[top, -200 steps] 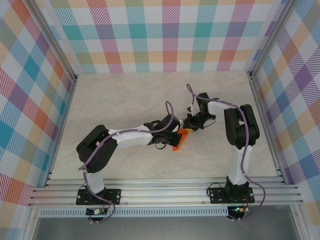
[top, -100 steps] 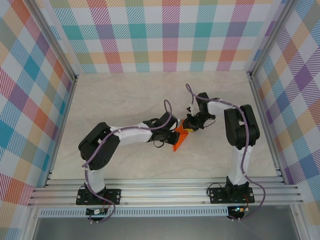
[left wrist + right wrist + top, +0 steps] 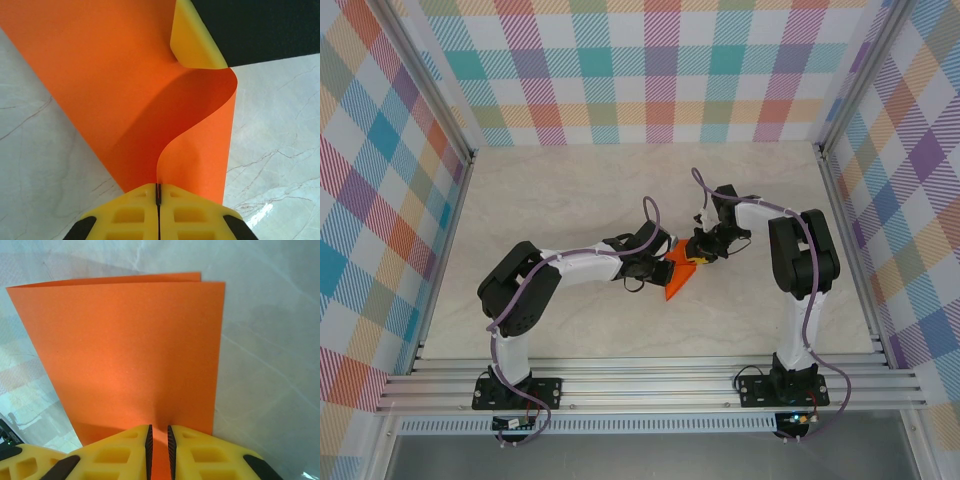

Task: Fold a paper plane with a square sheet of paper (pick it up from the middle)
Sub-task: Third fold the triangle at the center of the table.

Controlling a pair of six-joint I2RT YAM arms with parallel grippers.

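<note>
- A pale marbled table (image 3: 550,190) is enclosed by bright plaid walls (image 3: 660,70).
- The orange square sheet of paper (image 3: 680,277), folded double, sits mid-table between both grippers.
- The left gripper (image 3: 158,200) pinches one edge, jaws pressed together; the right gripper's jaws are slightly apart over the paper.

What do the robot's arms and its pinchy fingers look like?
The left arm and right arm are chunky black joints with white tubes between, and a thin purple cable runs along each. The left gripper and right gripper have bright yellow fingers with little rectangular pockets and black patches.
</note>
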